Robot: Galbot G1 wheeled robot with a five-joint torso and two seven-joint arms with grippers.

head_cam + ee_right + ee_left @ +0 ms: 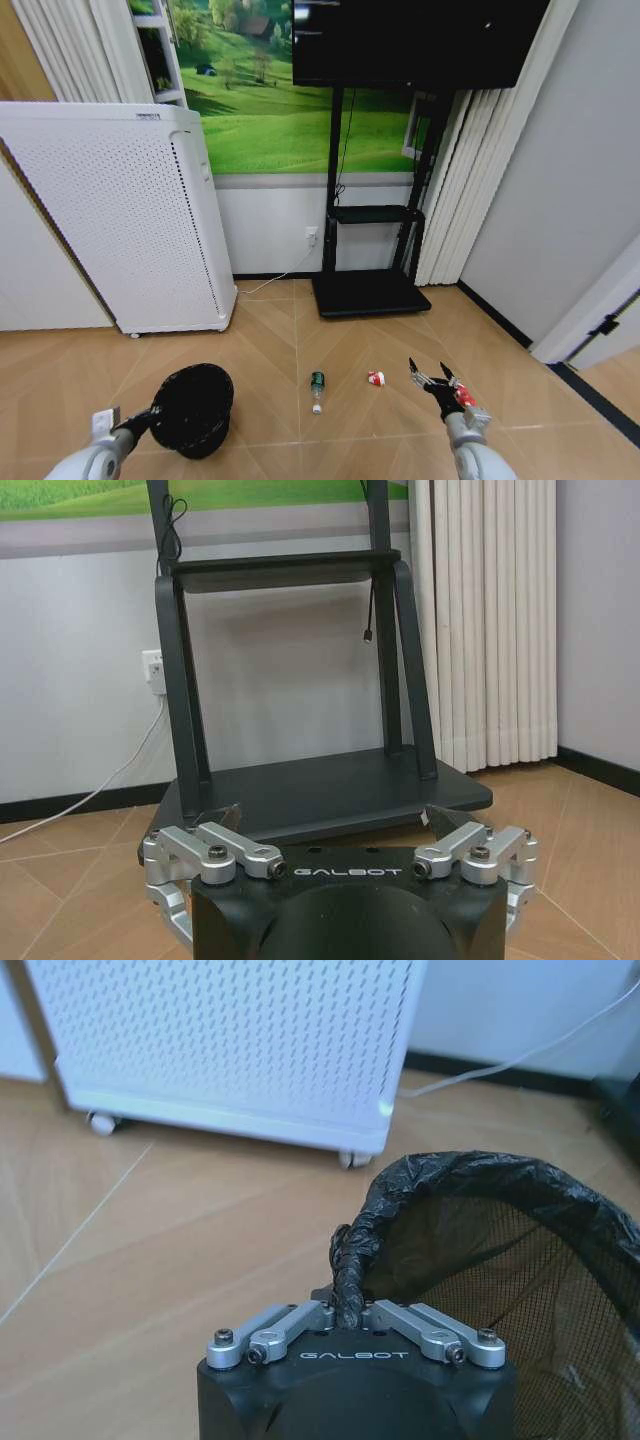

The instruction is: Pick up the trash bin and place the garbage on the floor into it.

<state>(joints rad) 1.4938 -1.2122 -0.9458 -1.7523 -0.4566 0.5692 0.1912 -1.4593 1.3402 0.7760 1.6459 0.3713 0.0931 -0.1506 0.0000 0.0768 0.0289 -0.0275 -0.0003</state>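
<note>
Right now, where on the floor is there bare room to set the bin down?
Bare floor lies between the white appliance and the green bottle, and ahead of the open right gripper toward the TV stand. It is crowded around the bottle, the red-and-white scrap and the trash bin, clamped by the left gripper.

Herringbone floor (260, 340): green bottle (317, 386) and red-white scrap (376, 378) lower centre; white appliance (120, 220) left, black stand base (370, 293) centre.

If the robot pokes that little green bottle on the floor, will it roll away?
Probably. The green bottle lies on its side on the smooth wood floor, so a sideways nudge would likely roll it. It looks tiny beside the trash bin, so it is probably light and could skid.
</note>
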